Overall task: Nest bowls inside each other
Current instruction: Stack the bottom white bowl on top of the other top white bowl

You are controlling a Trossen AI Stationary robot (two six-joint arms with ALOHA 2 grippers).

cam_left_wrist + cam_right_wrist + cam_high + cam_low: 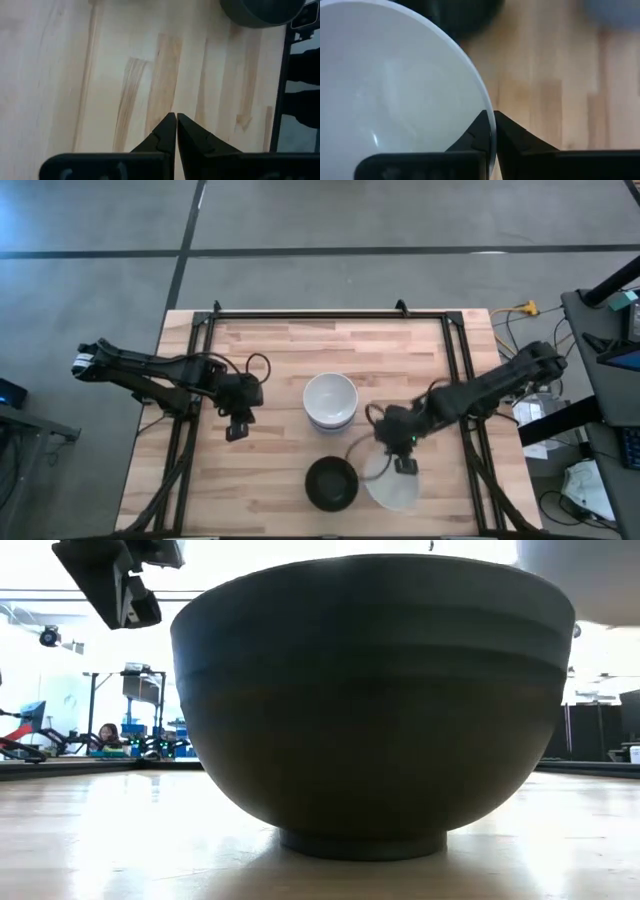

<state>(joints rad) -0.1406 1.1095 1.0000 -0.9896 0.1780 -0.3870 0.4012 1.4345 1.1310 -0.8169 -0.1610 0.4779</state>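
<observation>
The white bowl in the right gripper is the one that matters now: its thin rim is pinched between the two dark fingers, and it hangs near the table's front edge, just beside the black bowl. From where I stand, the sensible way on is to lift it clear of the black bowl's rim, carry it level over whichever bowl is to take it, centre it, and only then lower and let go. A rim pinch like that lets a bowl swing or tip, so a slow, steady carry would serve best, and a drop from height could make it skid on its smooth glaze.

The held bowl is plain white, round and glossy, with a fine edge and a soft gleam inside. The black bowl sits upright on its small foot, deep-walled and dull dark; the low view is nearly filled by it.

Farther back, about mid-table, stands a stack of bowls, white on top, with at least one more rim showing below; I cannot tell how many are in it.

The left gripper waits over bare wood toward the table's left side, its fingers pressed together on nothing.
</observation>
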